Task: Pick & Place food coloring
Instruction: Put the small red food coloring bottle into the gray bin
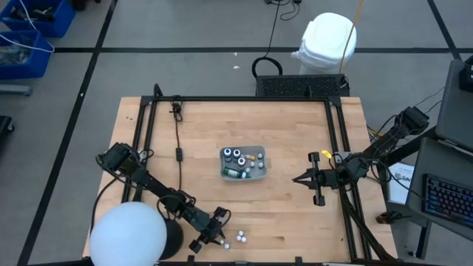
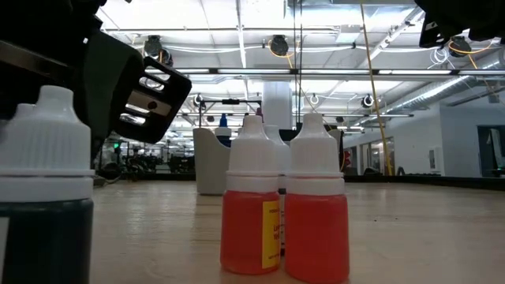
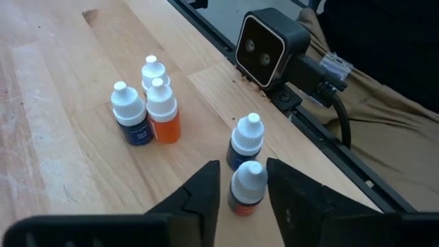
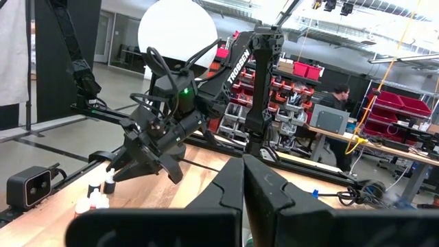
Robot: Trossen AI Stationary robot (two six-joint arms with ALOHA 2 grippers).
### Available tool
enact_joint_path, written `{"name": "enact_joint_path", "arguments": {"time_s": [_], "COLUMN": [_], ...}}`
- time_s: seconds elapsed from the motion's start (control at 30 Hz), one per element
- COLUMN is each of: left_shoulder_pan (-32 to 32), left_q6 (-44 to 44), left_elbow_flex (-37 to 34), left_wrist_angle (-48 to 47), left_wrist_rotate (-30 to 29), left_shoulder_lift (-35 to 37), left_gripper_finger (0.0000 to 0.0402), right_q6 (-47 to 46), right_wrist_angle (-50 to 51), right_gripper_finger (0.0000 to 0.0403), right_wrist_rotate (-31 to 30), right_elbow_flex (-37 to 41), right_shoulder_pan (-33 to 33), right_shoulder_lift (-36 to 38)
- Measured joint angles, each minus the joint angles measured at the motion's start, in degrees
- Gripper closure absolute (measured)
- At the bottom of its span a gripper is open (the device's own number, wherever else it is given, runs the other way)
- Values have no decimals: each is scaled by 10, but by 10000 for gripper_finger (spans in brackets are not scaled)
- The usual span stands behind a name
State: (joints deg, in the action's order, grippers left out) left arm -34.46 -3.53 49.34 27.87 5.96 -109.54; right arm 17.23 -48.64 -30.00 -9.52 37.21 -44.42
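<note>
Food coloring (image 3: pixel 247 189): loose bottles at table's near edge; others lie in the tray (image 1: pixel 243 176).
Left gripper (image 3: pixel 241 199): fingers straddle one dark bottle; grasp cannot be confirmed.
Right gripper (image 1: pixel 298 179): clenched, empty, right of tray.

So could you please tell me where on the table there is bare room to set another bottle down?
Bare wood lies between the tray and the right gripper, and across the far side beyond the tray. It is crowded at the near edge, where the left gripper sits among loose food coloring bottles.
</note>
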Motion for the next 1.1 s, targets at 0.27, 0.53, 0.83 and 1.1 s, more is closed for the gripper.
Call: {"name": "enact_joint_path", "arguments": {"time_s": [0.27, 0.53, 0.83, 1.1], "left_shoulder_pan": [0, 0, -6, 10], "left_q6": [9, 29, 87, 122], "left_elbow_flex": [0, 0, 0, -1], "left_wrist_angle": [5, 8, 24, -30], "left_wrist_rotate": [0, 0, 0, -42], "left_shoulder_lift": [0, 0, 1, 54], "left_gripper_finger": [315, 357, 353, 352], "right_q6": [1, 2, 2, 1], "right_wrist_angle": [0, 0, 0, 0], "right_gripper_finger": [403, 403, 403, 403], "right_wrist_rotate": [0, 0, 0, 0], "right_elbow_flex": [0, 0, 0, 0], "right_shoulder_pan": [0, 0, 0, 0], "right_shoulder_lift": [0, 0, 0, 0]}}
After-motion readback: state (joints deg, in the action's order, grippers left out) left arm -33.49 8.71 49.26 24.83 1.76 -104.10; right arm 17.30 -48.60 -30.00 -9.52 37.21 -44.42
